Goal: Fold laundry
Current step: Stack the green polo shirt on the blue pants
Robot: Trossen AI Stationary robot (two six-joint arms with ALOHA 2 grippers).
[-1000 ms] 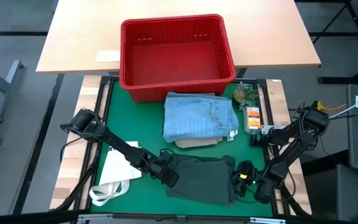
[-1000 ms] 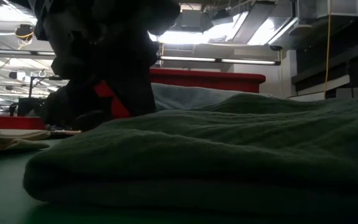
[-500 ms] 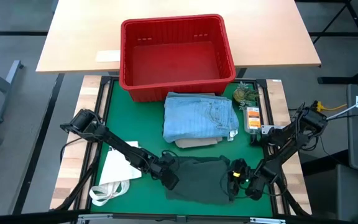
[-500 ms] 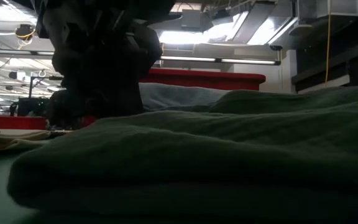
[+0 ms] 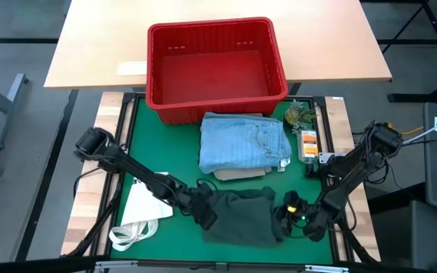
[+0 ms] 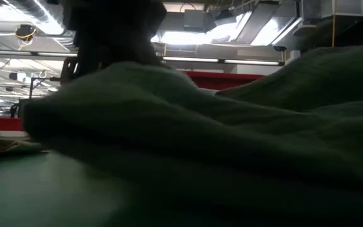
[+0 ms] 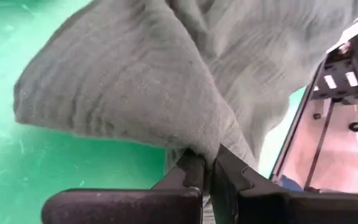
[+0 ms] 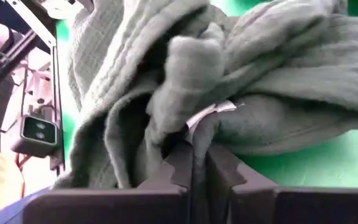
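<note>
At the near edge of the green mat, the left gripper (image 5: 205, 213) and the right gripper (image 5: 286, 218) each pinch 1 side of the dark green-grey ribbed cloth garment (image 5: 241, 216), fingers (image 7: 191, 177) pressed together on a gathered fold. It looks soft, thick and limp, likely light, sagging between the 2 holds; edges or corners seem the best places to grip. Both arms reach low and inward from the table's sides. Farther back lie the folded light blue garment (image 5: 243, 141) over a beige piece (image 5: 240, 174), touching the red plastic basket (image 5: 215, 70).
</note>
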